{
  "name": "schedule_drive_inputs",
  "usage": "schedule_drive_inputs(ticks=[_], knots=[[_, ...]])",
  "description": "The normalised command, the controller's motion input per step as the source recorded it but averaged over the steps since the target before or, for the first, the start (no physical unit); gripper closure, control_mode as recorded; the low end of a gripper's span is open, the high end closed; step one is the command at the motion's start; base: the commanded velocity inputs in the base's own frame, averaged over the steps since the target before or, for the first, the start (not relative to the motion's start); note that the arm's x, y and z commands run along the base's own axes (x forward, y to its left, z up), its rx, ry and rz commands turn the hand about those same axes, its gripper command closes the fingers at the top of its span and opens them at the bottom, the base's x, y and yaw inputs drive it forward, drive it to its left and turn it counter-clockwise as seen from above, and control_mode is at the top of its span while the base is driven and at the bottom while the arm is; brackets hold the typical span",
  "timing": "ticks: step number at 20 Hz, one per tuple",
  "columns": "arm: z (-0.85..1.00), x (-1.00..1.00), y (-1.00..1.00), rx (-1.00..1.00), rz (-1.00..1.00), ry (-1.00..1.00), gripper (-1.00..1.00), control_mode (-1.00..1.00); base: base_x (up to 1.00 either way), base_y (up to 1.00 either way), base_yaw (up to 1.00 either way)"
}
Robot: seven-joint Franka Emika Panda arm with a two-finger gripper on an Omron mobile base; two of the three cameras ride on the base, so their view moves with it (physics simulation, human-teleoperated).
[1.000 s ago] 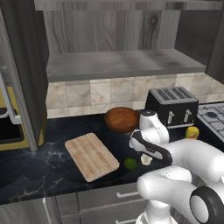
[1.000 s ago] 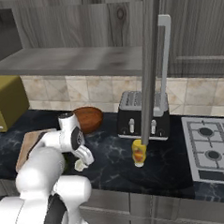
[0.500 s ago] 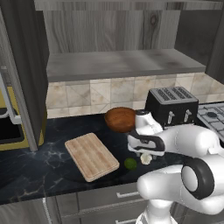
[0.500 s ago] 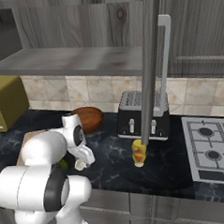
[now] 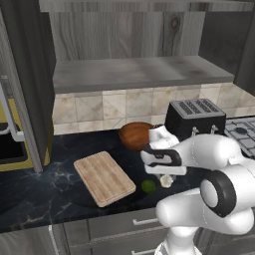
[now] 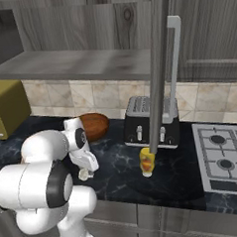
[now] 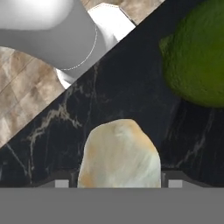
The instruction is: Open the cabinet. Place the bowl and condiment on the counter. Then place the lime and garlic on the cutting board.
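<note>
My gripper [image 5: 166, 180] low over counter [image 5: 45, 191], jaws spread either side of garlic [image 7: 119, 155], not visibly pinching yet. Lime [image 5: 148, 186] just beside, cutting board [image 5: 103, 177] near. Risk, my judgement: rounded bulb squirts sideways from off-centre squeeze, knocking lime rolling.

No lettering, brand or number can be read anywhere in these pictures.

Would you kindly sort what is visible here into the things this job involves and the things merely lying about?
Job: cabinet, bowl, condiment, counter, lime, garlic, cutting board, gripper.
Lying about: toaster, stove.
</note>
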Motion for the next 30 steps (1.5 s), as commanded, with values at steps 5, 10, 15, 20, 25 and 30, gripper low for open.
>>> schedule_drive_inputs(ticks=[5,10,15,20,25,30], knots=[[-0.18,-0.71,-0.24,-0.01,0.0,0.0,1.0,-1.0,0.0,0.0,0.0],[-0.07,-0.35,-0.26,0.0,0.0,0.0,1.0,-1.0,0.0,0.0,0.0],[0.23,-0.01,-0.08,0.01,0.0,-0.05,1.0,-1.0,0.0,0.0,0.0],[0.5,0.02,0.0,0.03,0.0,-0.04,1.0,-1.0,0.0,0.0,0.0],[0.47,0.1,0.11,0.02,0.0,0.0,1.0,-1.0,0.0,0.0,0.0],[0.3,0.11,0.19,0.03,0.0,0.0,1.0,-1.0,0.0,0.0,0.0]])
